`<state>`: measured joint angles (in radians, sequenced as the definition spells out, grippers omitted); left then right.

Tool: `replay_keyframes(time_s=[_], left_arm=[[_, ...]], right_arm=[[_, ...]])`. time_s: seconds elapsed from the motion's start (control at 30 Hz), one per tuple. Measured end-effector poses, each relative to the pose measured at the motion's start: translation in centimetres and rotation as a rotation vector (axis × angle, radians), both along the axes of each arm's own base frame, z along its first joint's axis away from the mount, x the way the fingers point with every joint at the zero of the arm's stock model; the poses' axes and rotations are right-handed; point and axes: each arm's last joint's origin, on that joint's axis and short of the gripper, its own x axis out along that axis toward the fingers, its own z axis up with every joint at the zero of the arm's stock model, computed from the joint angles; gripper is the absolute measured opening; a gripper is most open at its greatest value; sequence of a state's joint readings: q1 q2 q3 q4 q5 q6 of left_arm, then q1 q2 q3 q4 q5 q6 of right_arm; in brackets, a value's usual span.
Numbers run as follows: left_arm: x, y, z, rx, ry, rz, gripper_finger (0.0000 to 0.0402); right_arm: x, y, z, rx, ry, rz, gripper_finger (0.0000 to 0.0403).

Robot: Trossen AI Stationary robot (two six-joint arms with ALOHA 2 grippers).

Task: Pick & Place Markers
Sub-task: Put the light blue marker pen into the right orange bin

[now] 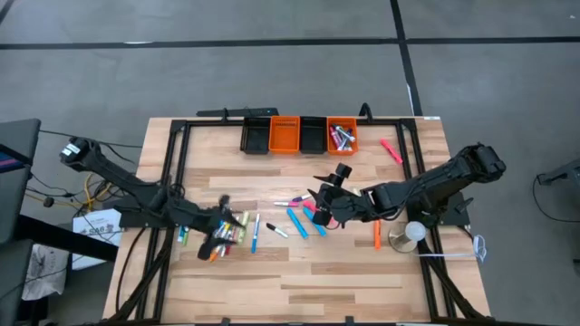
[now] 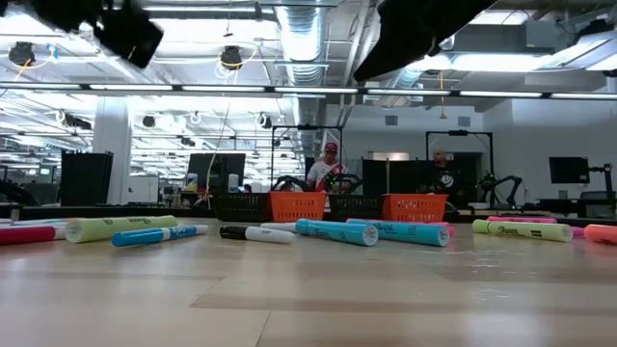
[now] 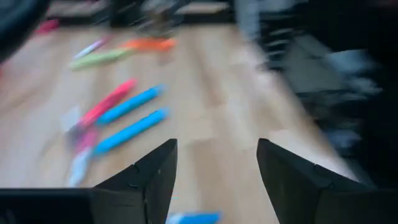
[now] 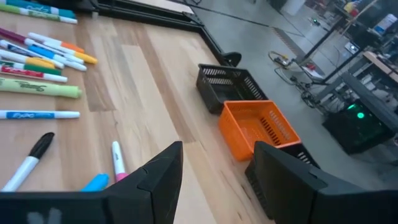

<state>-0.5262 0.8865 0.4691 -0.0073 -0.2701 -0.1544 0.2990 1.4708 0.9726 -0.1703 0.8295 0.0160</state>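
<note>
Markers lie scattered mid-table, some already in the far-right orange bin, evidently the drop point. Left gripper and right gripper hover over them, fingers apart, holding nothing.

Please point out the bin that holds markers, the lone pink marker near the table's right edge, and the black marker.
Orange bin (image 1: 353, 136): high view, right wall.
Pink marker (image 1: 391, 150): high view, mid-barrel.
Black marker (image 4: 38, 147): right wrist view, black cap.
</note>
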Motion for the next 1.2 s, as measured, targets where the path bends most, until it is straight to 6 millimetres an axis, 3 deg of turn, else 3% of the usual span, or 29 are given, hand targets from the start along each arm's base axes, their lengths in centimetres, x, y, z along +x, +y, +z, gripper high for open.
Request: replay_keyframes(time_s=[0.23, 0.47, 0.63, 0.8, 0.93, 1.2], left_arm=[[-2.3, 2.6, -0.8, -0.107, 0.152, 0.392, 0.0208], [-2.4, 3.4, -2.0, -0.336, 0.212, 0.590, 0.0199], [-2.4, 3.4, -4.1, -0.354, 0.286, 0.646, 0.0192], [-2.2, 2.4, -5.2, -0.456, 0.508, 0.471, 0.0183], [-2.2, 1.5, -4.9, -0.616, 0.702, 0.286, 0.0173], [-3.2, 0.0, -4.5, -0.719, 0.911, 0.011, 0.0152]], right_arm=[[0.0, 0.0, 0.0, -0.029, 0.015, 0.016, 0.0187], [0.5, -0.4, 0.6, -0.092, -0.001, 0.038, 0.0189], [0.7, -0.6, 0.8, -0.081, -0.021, 0.028, 0.0187], [0.7, -0.7, 0.8, -0.098, -0.008, 0.033, 0.0184], [0.7, -0.7, 0.8, -0.100, -0.006, 0.036, 0.0185], [0.7, -0.7, 0.8, -0.086, -0.018, 0.031, 0.0181]])
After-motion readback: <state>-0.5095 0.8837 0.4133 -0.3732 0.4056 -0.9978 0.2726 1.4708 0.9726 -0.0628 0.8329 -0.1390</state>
